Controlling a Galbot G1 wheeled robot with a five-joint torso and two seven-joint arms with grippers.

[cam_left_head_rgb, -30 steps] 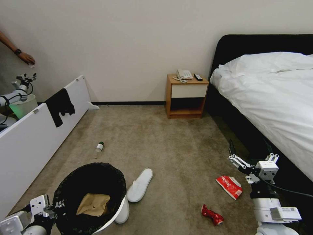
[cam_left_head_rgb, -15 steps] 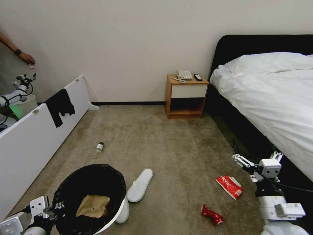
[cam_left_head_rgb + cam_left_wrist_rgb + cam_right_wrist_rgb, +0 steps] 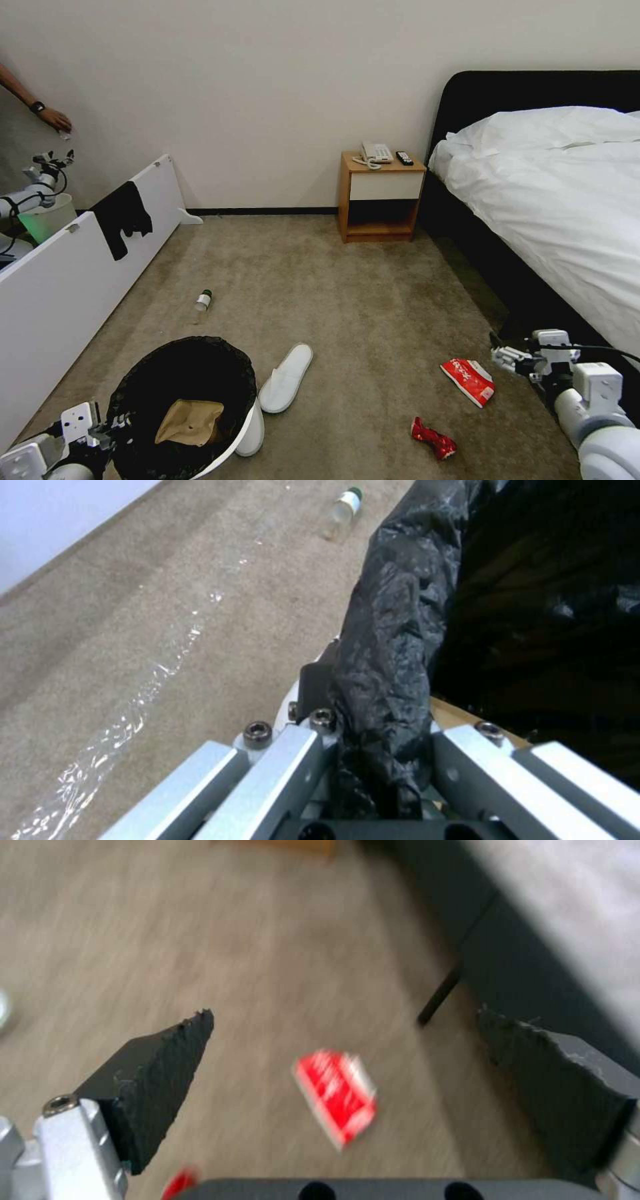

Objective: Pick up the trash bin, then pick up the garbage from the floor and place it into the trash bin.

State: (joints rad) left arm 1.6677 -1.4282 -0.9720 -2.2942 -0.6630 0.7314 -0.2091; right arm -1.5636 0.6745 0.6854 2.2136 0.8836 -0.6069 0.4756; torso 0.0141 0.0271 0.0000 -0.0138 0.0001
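The trash bin [image 3: 241,365], white with a crinkled black bag, stands at the lower left of the head view with a brown paper bag [image 3: 190,420] inside. My left gripper [image 3: 110,423] is shut on its bag-covered rim [image 3: 387,645], as the left wrist view shows. My right gripper [image 3: 508,357] hangs open just right of the red snack packet [image 3: 470,381]; the packet [image 3: 337,1095] lies on the carpet below its spread fingers [image 3: 160,1065]. Other garbage on the floor: a red wrapper [image 3: 433,440], a white slipper [image 3: 287,377] and a green-capped bottle [image 3: 203,301].
A bed [image 3: 567,200] with a black frame runs along the right, close to my right arm. A wooden nightstand [image 3: 380,197] stands at the back wall. A white board [image 3: 73,273] with a black cloth [image 3: 123,217] lines the left; another robot stands behind it.
My right arm has dropped lower and swung toward the bed side, bringing its open gripper down beside the red snack packet. The left gripper and the bin have stayed put.
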